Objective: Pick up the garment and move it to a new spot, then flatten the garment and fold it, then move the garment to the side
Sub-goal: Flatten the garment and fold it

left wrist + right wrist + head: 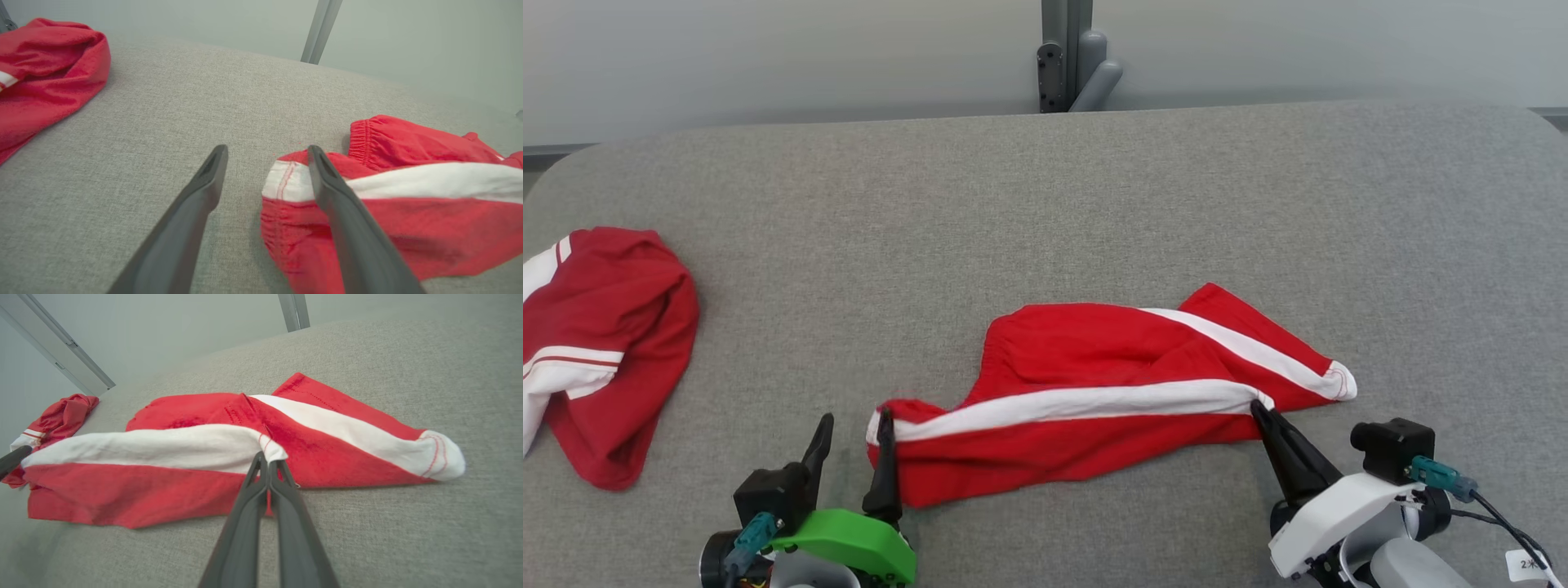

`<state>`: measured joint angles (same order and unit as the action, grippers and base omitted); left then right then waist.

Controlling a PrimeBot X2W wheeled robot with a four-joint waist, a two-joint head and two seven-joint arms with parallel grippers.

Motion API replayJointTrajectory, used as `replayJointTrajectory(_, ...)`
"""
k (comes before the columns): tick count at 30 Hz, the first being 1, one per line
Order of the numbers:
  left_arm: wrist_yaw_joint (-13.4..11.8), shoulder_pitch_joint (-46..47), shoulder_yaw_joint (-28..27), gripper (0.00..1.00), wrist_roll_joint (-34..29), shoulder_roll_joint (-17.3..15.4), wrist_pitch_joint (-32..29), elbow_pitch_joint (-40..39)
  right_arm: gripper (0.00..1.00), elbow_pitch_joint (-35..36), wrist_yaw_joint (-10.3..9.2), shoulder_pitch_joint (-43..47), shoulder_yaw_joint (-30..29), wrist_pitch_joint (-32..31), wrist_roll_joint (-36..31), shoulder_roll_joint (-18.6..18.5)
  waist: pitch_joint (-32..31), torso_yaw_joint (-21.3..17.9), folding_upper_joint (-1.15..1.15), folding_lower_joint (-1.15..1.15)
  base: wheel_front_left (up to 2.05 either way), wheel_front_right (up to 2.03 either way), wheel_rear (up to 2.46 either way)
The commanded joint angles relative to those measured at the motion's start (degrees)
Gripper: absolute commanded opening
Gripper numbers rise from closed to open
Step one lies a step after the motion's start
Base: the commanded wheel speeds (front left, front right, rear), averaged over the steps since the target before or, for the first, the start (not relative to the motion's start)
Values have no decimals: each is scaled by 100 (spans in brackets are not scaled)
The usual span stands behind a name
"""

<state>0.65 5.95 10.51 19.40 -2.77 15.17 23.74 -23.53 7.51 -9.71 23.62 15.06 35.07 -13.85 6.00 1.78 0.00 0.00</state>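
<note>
Red garment (1094,363) lies with its edge pinched in the right tool (1258,407).

The garment (1086,355) is bright red with broad white stripes; the other garment (621,310) darker red, white-banded; the worktop (1045,204) speckled grey.

The left jaws are two long, dark, tapering blades rising from a black block (768,494), backed by a bright green shell (849,543) with a teal connector (754,532). The right jaws match, set in a white shell (1339,506) beside a black camera block (1392,447), a second teal connector (1437,471), a black cable (1499,518) and a white tag (1531,563)
</note>
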Motion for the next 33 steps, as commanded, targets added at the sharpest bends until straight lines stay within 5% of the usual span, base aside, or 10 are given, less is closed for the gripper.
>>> replayJointTrajectory(1, 55, -20, 10, 100, 86, -22, -3, 53, 0, -46, -4, 66, -19, 16, -84, -77, 1, -30, 0, 0, 0, 0, 0)
replayJointTrajectory(17, 643, -164, 345, 100, 1017, -22, -4, 259, 0, -277, -4, 123, -97, 16, -216, -30, -54, 87, 0, 0, 0, 0, 0)
replayJointTrajectory(33, 687, -144, 1103, 100, 2471, -218, -4, 538, 0, -332, -4, 203, -119, 16, -247, -17, -205, 109, 0, 0, 0, 0, 0)
